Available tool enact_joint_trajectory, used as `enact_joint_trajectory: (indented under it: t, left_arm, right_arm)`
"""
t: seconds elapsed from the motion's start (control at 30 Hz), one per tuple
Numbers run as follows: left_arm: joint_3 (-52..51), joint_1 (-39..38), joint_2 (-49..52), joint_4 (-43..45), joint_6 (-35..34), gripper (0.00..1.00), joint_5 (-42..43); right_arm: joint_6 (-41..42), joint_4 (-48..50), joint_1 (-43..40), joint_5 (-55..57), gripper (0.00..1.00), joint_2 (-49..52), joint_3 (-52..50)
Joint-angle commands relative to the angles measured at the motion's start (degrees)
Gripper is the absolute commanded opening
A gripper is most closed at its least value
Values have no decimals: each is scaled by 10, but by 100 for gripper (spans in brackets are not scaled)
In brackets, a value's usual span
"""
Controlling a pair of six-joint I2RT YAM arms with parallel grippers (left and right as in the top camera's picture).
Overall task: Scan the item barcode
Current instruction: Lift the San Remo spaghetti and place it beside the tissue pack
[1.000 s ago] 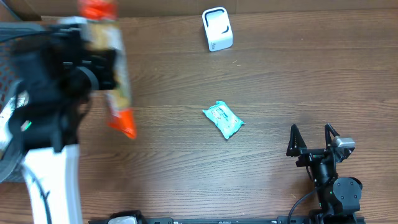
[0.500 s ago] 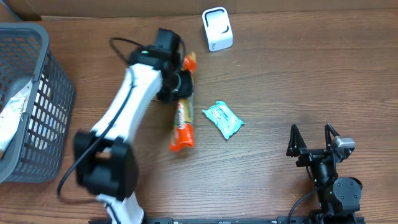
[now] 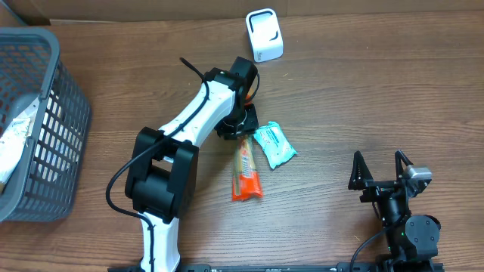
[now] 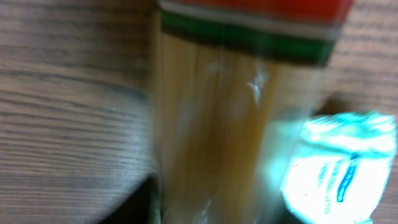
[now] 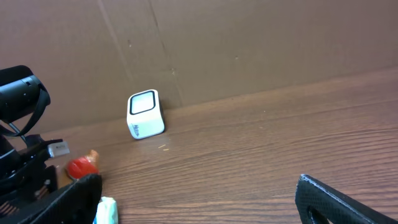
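Teal pouch (image 3: pixel 275 145) is shown touching the spaghetti packet (image 3: pixel 246 172), with the white scanner (image 3: pixel 264 35) farther back. Left gripper (image 3: pixel 241 127) is extended over the packet's upper end, grip indiscernible. Right gripper (image 3: pixel 377 162) is spread apart.

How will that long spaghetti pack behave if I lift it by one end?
Probably fairly stiff: the spaghetti pack is long, narrow and looks full of straight strands. The glossy film may be slippery, and strands could snap under a hard pinch.
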Motion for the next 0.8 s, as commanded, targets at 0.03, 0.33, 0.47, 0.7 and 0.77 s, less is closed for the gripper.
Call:
enact_joint_trajectory:
  t: [0.03,0.33,0.47,0.7,0.77]
  left_arm:
    - [6,-2,9,-10,25,100,-11]
    - [157,15,-29,-116,57,99,-49]
    - [283,31,-75,-173,87,100,-126]
    - [445,191,-176,-201,90,100,-188]
    - [448,291,-213,-206,55,100,-188]
  right_arm:
    - [0,4,3,1,100,-6,-6]
    - [0,3,3,1,100,-6,-6]
    - [0,3,3,1,100,-6,-6]
    - [0,4,3,1,100,-6,-6]
    - [0,3,3,1,100,-6,-6]
